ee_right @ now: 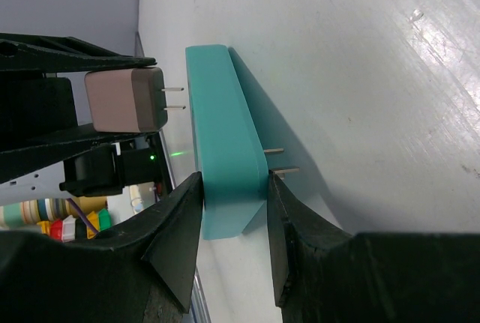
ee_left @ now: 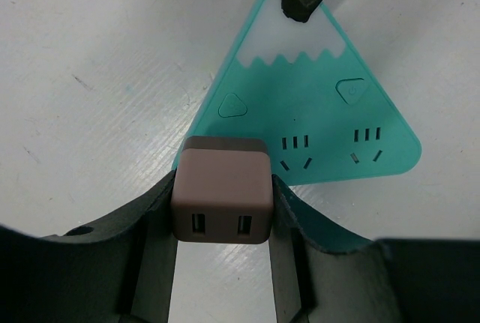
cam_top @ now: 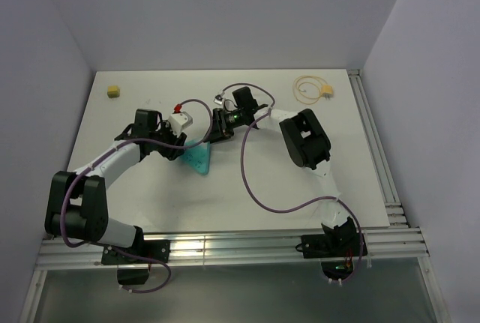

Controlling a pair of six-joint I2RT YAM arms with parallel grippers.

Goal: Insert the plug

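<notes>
The small yellow plug (cam_top: 327, 92) on its pale looped cable (cam_top: 308, 87) lies at the far right of the table, away from both grippers. My left gripper (ee_left: 221, 222) is shut on a pinkish-white charger cube (ee_left: 221, 192) with two USB ports; it also shows in the right wrist view. The cube's two prongs (ee_right: 174, 98) point at the socket face of a teal triangular power block (ee_left: 315, 106), a short gap away. My right gripper (ee_right: 232, 207) is shut on the teal block's (ee_right: 221, 128) tip, holding it socket face up off the table.
A small yellow cube (cam_top: 113, 91) sits at the far left. A red bit (cam_top: 178, 107) and a small silver object (cam_top: 220, 100) sit on the grippers. A purple cable (cam_top: 247, 177) loops across the table. Metal rails (cam_top: 379, 165) run along the right and near edges.
</notes>
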